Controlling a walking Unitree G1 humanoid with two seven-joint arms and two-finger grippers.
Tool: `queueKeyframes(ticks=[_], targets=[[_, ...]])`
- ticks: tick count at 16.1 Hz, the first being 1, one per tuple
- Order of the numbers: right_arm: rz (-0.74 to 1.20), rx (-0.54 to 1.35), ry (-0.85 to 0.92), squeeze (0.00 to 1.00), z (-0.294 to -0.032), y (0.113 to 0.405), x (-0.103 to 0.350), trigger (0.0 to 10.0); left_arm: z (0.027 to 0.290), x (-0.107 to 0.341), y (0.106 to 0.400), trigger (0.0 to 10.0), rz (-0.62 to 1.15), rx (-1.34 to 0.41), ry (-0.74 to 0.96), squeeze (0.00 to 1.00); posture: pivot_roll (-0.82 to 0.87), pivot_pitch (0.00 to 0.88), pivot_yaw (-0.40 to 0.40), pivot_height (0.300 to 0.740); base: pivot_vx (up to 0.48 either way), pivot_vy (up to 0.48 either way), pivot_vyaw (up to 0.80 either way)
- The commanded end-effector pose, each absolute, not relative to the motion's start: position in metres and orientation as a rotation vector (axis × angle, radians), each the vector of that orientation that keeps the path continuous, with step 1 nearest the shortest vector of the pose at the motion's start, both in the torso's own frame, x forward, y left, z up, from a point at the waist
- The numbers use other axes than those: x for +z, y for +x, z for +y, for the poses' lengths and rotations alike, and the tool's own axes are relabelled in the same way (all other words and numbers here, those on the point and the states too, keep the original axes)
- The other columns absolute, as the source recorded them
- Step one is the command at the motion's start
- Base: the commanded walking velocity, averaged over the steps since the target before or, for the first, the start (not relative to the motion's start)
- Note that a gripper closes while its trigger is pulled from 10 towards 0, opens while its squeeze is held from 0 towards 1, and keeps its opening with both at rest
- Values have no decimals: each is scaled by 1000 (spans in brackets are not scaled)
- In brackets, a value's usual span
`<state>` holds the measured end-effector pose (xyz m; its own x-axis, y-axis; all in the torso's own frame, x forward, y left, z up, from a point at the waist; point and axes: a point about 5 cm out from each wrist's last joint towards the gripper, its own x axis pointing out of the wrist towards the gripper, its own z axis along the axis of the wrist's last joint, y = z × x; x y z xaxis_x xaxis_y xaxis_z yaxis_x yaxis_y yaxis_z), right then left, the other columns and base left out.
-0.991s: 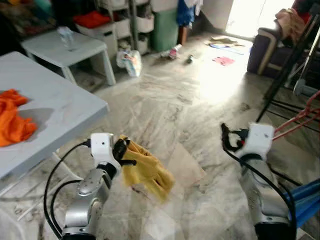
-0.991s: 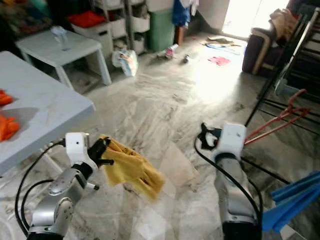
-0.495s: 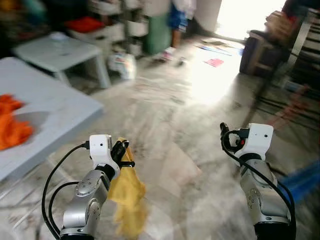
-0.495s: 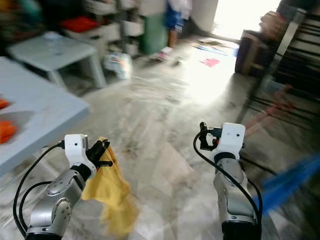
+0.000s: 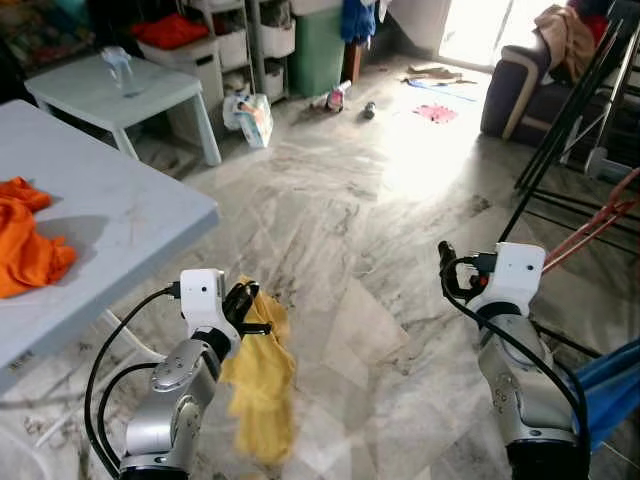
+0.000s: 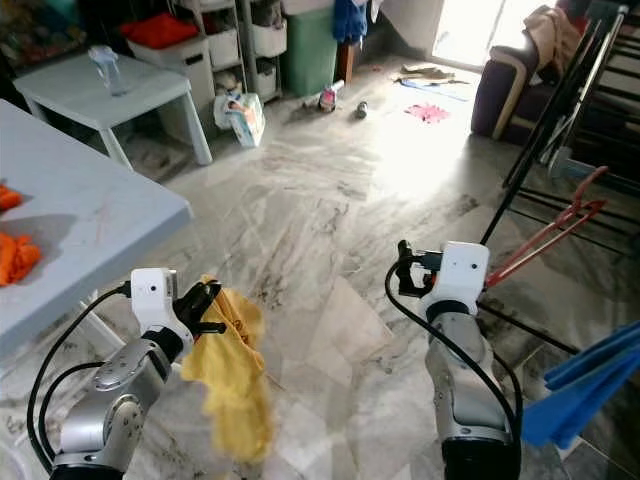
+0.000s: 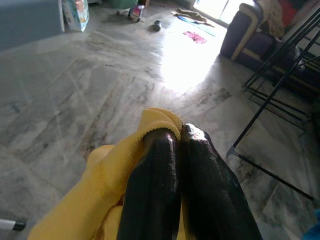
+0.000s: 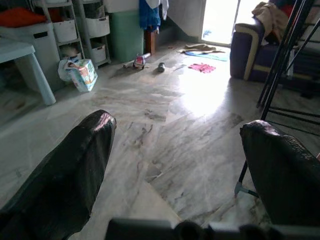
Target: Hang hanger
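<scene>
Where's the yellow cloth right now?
The yellow cloth hangs from the shut left pincer, low on the robot's left above the marble floor, just beside the grey table.

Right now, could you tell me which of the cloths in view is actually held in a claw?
The yellow cloth, pinched in the left claw and hanging above the floor. The orange cloth lies loose on the grey table, apart from both claws.
</scene>
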<state>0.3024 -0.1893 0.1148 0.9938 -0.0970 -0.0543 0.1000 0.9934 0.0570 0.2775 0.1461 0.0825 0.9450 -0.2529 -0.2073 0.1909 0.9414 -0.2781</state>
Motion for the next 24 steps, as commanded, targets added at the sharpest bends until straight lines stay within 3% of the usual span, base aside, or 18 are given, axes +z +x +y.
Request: queueKeyframes(ticks=[1,19,24], targets=[[61,-100,63,0,-190,303,114,10000,145,93,280,10000,204,-247,-250,0,19,21,-17,740,0,285,-800],[69,-112,64,0,-190,303,111,10000,142,92,280,10000,219,-257,-230,0,19,30,-12,740,0,319,-800],[71,-109,62,0,-190,302,110,10000,141,94,278,10000,198,-252,-209,0,18,31,-12,740,0,0,-117]])
